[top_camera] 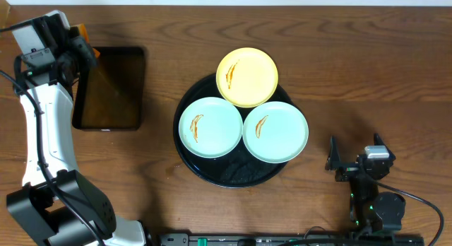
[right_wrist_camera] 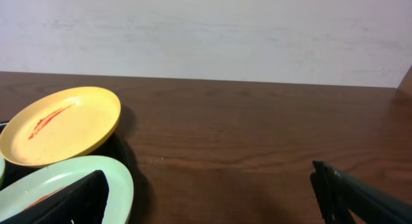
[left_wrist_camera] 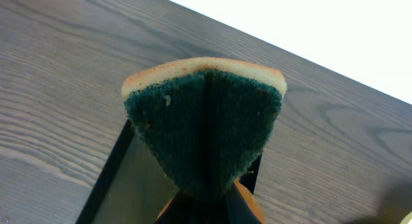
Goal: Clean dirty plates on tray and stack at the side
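Note:
Three dirty plates lie on the round black tray at mid-table: a yellow one at the back, overhanging the rim, and two mint ones in front. Each carries an orange-brown smear. My left gripper hangs at the far left, over the edge of the rectangular tray. It is shut on a folded sponge with a green scouring face and a yellow back. My right gripper stands open above bare wood, to the right of the round tray. Its wrist view shows the yellow plate and a mint plate.
A smaller rectangular black tray with a brownish inside lies at the left, below the sponge. Bare wooden table stretches right of the round tray and along the back. The table's far edge shows in the left wrist view.

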